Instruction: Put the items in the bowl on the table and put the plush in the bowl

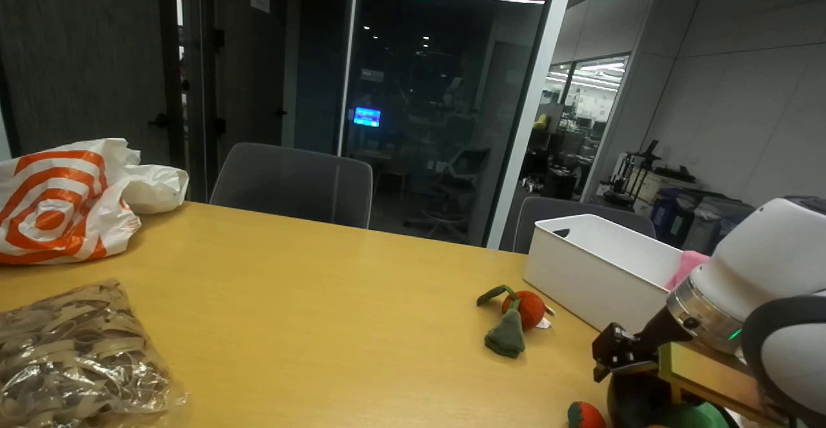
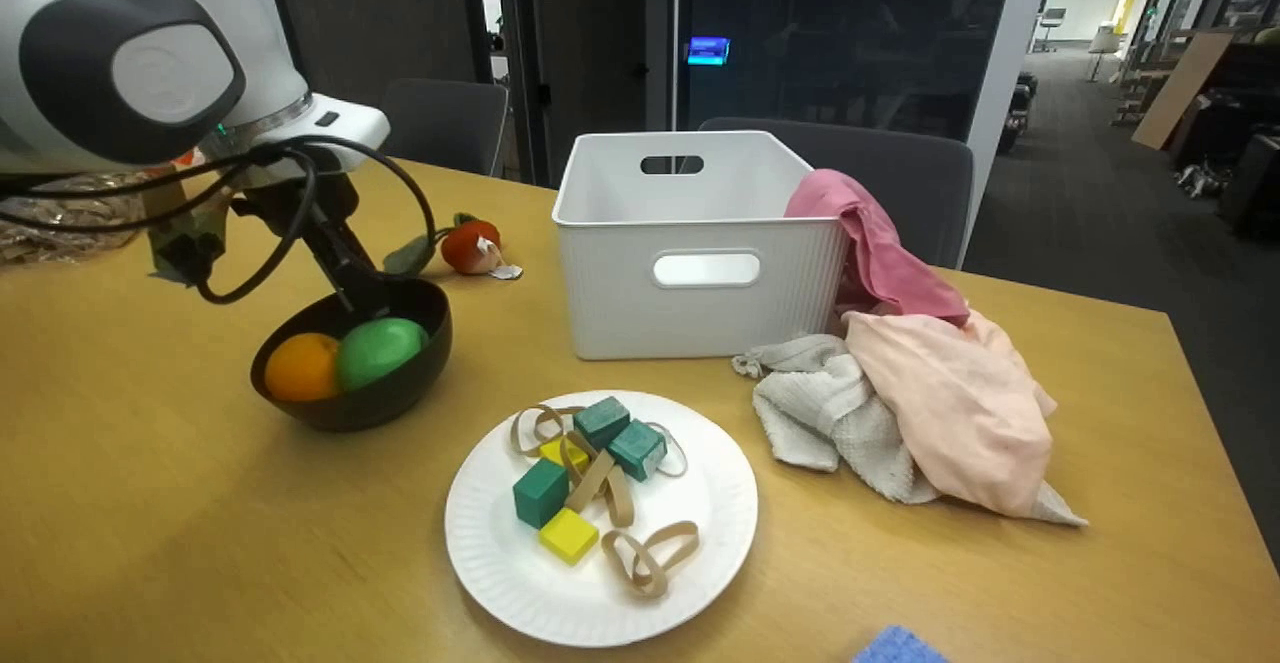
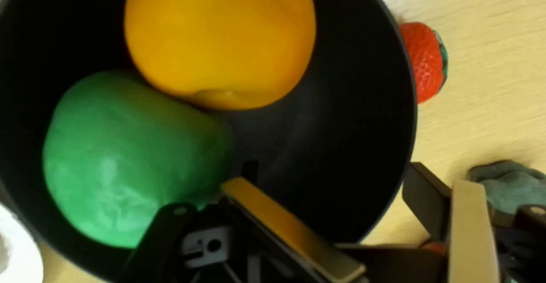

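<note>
The black bowl [image 2: 410, 383] rests on the yellow-tan table [image 2: 160, 523]. It holds a green ball [image 2: 380, 351] and an orange ball [image 2: 303, 367]. A small red strawberry-like item [image 3: 420, 61] lies on the table right against the bowl's outer wall. The grey-green and red-orange plush [image 1: 510, 331] lies on the table behind the bowl, partly in view at the wrist view's right edge. My gripper [image 3: 341, 206] stands open at the bowl's rim. One finger [image 3: 294, 227] reaches inside beside the green ball, the opposite one is outside the bowl. Nothing is held.
A white bin [image 2: 690, 303] with pink cloth [image 2: 870, 233] stands close to the plush. Peach and grey cloths [image 2: 940, 403] lie beside it. A paper plate [image 2: 700, 583] carries several blocks and rubber bands. Plastic bags [image 1: 77, 208] sit across the table. Cables [image 2: 400, 163] loop from the wrist.
</note>
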Action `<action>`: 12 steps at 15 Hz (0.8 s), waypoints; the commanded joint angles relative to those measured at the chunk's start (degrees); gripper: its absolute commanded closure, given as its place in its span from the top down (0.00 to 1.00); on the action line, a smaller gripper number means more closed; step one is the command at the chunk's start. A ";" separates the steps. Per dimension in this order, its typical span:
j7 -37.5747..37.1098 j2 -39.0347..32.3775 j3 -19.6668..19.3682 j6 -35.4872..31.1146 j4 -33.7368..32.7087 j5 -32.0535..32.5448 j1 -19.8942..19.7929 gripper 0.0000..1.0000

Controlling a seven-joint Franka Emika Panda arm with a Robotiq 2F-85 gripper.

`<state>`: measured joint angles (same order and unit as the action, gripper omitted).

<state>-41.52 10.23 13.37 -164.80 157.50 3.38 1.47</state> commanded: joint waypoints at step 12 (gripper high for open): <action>16.42 18.71 -9.16 27.32 -0.40 -18.67 2.00 1.00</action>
<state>-25.68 26.92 3.31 -141.49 157.11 -15.53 4.90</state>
